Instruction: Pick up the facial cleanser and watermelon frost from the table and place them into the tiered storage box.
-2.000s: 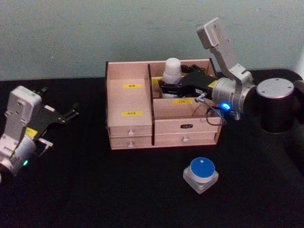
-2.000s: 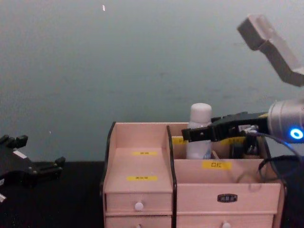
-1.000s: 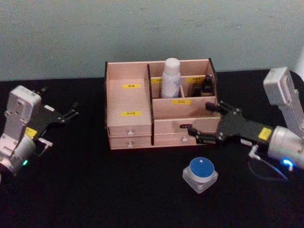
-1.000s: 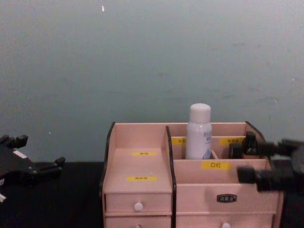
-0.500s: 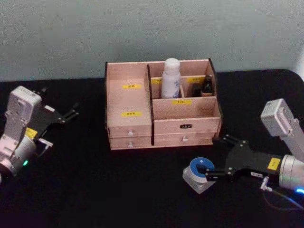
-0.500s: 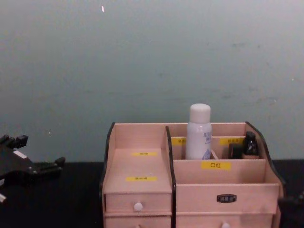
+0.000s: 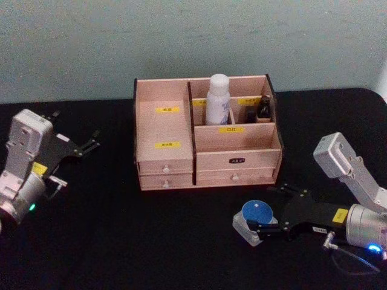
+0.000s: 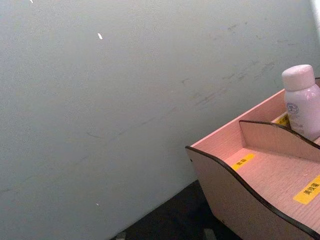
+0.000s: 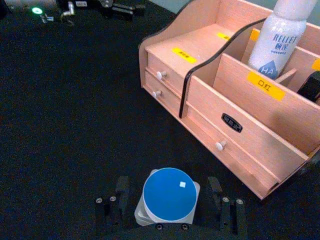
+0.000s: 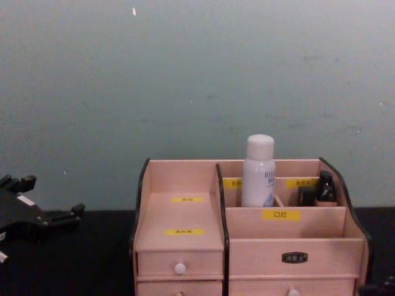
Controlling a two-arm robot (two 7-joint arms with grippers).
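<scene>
Now, right gripper (image 9: 167, 186): wide open, holding nothing, straddling the watermelon frost (image 7: 256, 212) at the head view's lower right.
Risk: close off-centre and you twist it out sideways.
Left gripper (image 7: 72, 147): parked open, far left.

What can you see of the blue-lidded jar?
Squat jar, round blue lid with a small white mark, on a clear squarish base that looks like glass or plastic. Lid on, upright on the black table, in front of the tiered storage box and apart from it. The open right gripper straddles it, one finger each side, with a small gap on both.
</scene>
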